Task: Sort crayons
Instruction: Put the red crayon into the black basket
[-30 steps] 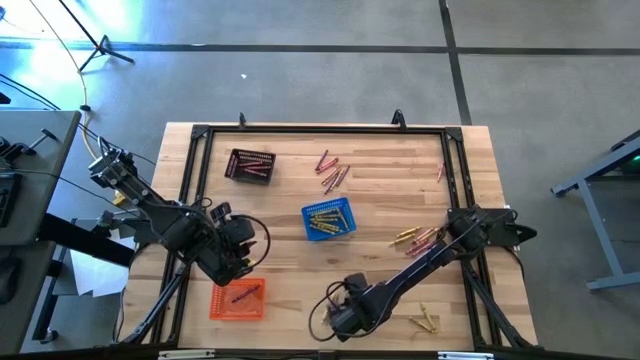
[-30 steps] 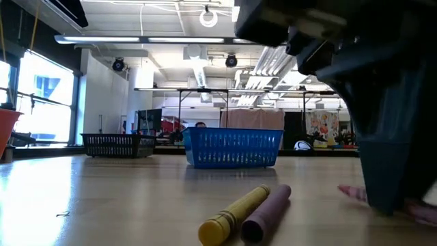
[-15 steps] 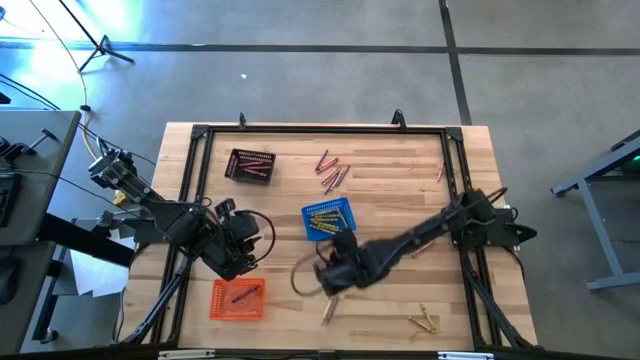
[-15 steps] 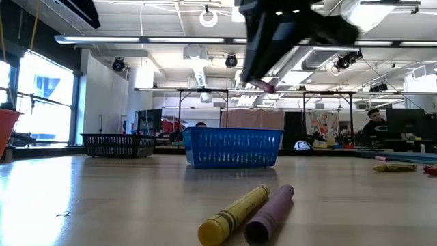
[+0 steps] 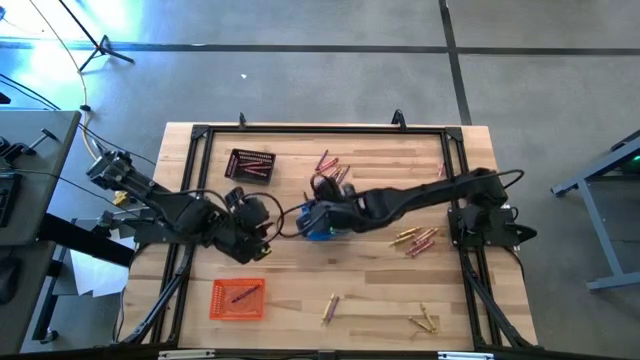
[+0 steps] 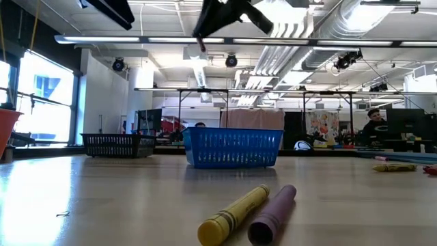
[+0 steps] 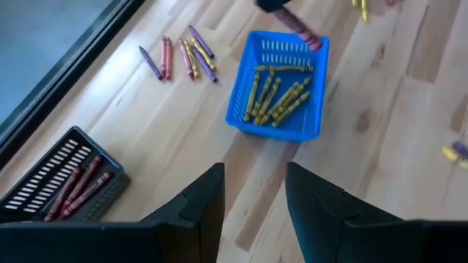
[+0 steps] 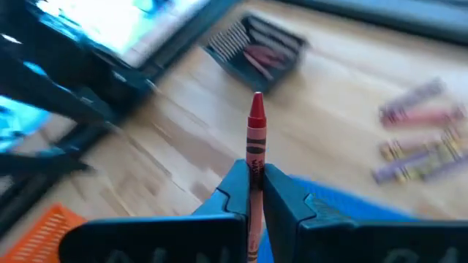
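Note:
My right gripper (image 8: 252, 191) is shut on a red crayon (image 8: 256, 124) and hovers over the blue mesh basket (image 5: 327, 221), which holds several yellow crayons (image 7: 278, 91). The left wrist view shows that crayon (image 7: 297, 26) above the basket's far edge. To the basket's left my left gripper (image 7: 253, 196) hangs open above the table, with nothing between its fingers. A black basket (image 5: 250, 165) at the far left holds red crayons (image 7: 77, 186). An orange basket (image 5: 238, 298) stands near the front left. My right gripper pinches the red crayon between its two fingers by its rear half (image 8: 254, 159). The crayon lies along the fingers, and its pointed end (image 8: 257, 104) sticks out past the fingertips. It slants downward and hangs clear, above the blue basket.
Loose crayons lie in groups: beyond the blue basket (image 5: 331, 171), right of it (image 5: 415, 238), and at the front right (image 5: 426, 322). A yellow and a purple crayon (image 5: 328, 308) lie side by side near the front edge. A black frame (image 5: 445, 150) runs around the table.
My right gripper has risen from the table's near edge with the red crayon, swung toward the far left until it hangs over the blue basket, and rolled as it went. The yellow and purple crayons stayed where they lay. My left gripper has drifted a little toward the blue basket.

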Motion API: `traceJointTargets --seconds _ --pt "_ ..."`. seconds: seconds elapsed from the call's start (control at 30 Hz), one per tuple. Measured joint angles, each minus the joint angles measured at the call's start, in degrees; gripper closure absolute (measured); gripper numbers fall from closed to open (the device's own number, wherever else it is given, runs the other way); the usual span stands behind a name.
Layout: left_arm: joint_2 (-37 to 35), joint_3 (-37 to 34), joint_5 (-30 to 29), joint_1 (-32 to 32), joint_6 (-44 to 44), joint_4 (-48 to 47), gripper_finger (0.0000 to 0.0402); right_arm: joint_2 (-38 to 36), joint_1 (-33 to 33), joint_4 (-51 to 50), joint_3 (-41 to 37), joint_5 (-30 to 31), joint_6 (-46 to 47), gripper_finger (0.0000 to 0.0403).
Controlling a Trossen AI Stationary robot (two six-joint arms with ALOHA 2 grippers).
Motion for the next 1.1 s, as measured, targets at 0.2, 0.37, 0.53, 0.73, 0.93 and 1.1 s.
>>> traceJointTargets --seconds 0.2,0.37,0.53,0.73,0.93,1.1 --pt "-1.08 0.02 0.37 3.43 -0.4 2.4 0.0273 -1.7 -2.39 4.43 0.0 -3.91 -10.13 0.0394" --pt "-2.37 0.02 -0.43 5.12 -2.74 3.03 0.0273 -3.74 -3.96 3.93 0.02 -4.13 -13.81 0.0394" --pt "-4.29 0.03 -5.91 3.98 -11.92 3.51 0.0273 -5.18 -5.1 3.85 0.02 -4.02 -16.6 0.0394" --pt "-4.86 0.0 -9.37 2.19 -11.74 4.28 0.0273 -5.85 -6.17 4.21 0.02 -3.46 -21.03 0.0393" --pt "-5.52 -2.16 -14.73 2.21 -11.57 4.43 0.0273 -5.89 -8.09 3.91 0.02 -3.04 -23.33 0.0386" --pt "-10.53 -11.16 -15.07 2.58 -13.51 12.42 0.0273 -6.57 -9.3 1.14 0.02 -3.28 -25.08 0.0383"
